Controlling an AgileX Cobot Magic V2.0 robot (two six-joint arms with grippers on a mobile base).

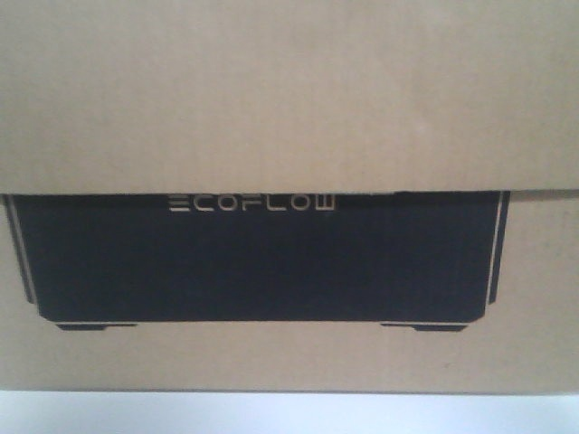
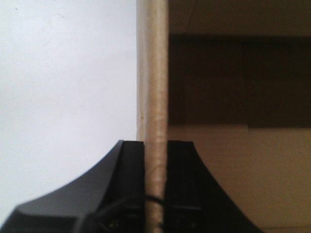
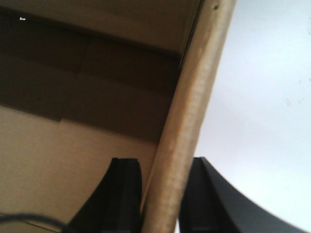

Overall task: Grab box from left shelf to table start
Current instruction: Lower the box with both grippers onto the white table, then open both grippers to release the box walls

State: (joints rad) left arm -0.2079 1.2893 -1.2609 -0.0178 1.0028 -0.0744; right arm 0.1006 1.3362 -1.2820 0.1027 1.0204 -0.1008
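Note:
The brown cardboard box point(image 1: 289, 108) fills the front view, its black rectangle with pale "ECOFLOW" lettering facing me. A strip of the white table point(image 1: 289, 414) shows under its bottom edge. In the left wrist view my left gripper point(image 2: 156, 143) is shut on the box's upright side wall point(image 2: 153, 73), one black finger inside the carton and one outside. In the right wrist view my right gripper point(image 3: 163, 160) is shut on the opposite wall point(image 3: 194, 97) in the same way. The left shelf is out of view.
White table surface lies outside the box in the left wrist view point(image 2: 63, 97) and in the right wrist view point(image 3: 262, 121). The carton's brown inner floor point(image 3: 58, 160) shows with nothing visible on it.

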